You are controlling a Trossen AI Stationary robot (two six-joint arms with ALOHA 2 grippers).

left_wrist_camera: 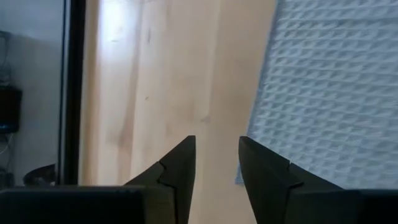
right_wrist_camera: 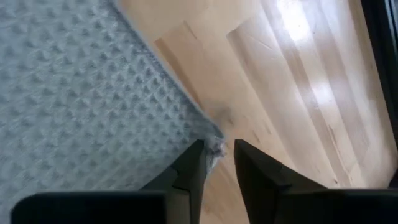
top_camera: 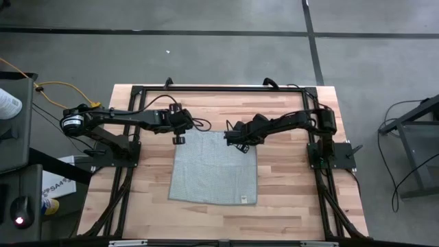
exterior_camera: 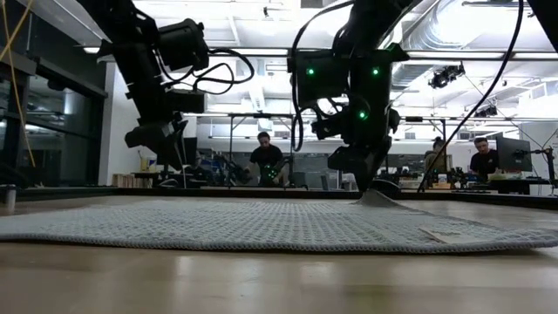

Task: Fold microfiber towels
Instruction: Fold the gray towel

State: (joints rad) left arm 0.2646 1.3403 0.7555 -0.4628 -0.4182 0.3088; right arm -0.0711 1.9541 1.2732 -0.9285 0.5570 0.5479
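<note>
The light grey ribbed towel [top_camera: 214, 168] lies spread flat on the wooden table [top_camera: 295, 192]; it also shows in the low view [exterior_camera: 261, 225]. My left gripper [top_camera: 179, 139] is open above the bare wood just outside the towel's far left corner [left_wrist_camera: 244, 177], touching nothing. My right gripper [top_camera: 241, 145] is low at the towel's far right corner, open by a narrow gap, with that corner between its fingertips [right_wrist_camera: 217, 149]. My right gripper comes from above, pointing down, with the towel's far right corner [right_wrist_camera: 213, 147] in the narrow gap between its two fingertips. The frayed tip lies against the inner side of one finger [right_wrist_camera: 198, 155]. The corner rises a little off the table [exterior_camera: 381, 199]; the rest lies flat.
A black frame [top_camera: 219, 88] runs round the table's far edge and sides. A small label [top_camera: 241, 200] sits at the towel's near right edge. Bare wood lies on all sides of the towel. People sit at desks in the room beyond the table [exterior_camera: 265, 157].
</note>
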